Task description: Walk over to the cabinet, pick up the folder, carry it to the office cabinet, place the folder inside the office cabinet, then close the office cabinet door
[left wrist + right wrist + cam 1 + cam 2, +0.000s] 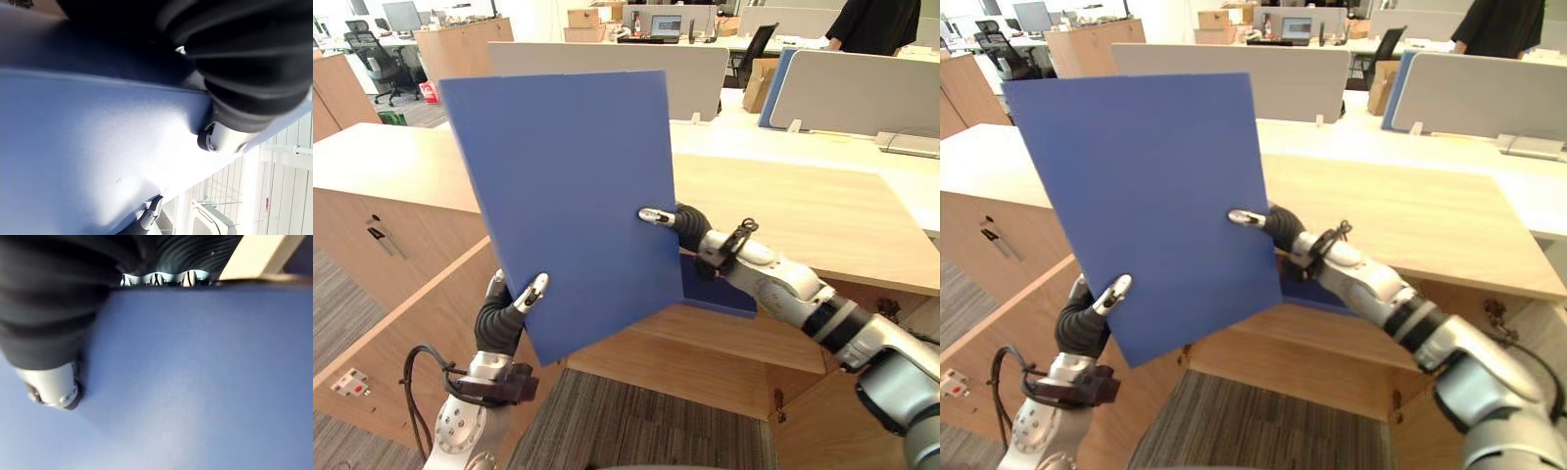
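Left hand (505,315) pinches blue folder (563,186) at lower corner: thumb on front face, fingers hidden behind. Right hand (688,225) pinches right edge same way. Folder held upright, slightly tilted, in air before wooden cabinet (803,211); blue piece behind its lower right corner hard to make out

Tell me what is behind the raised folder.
Behind the folder show a wooden cabinet top and a grey desk screen. The left hand and right hand pinch its edges; what lies on the top straight behind it is covered.
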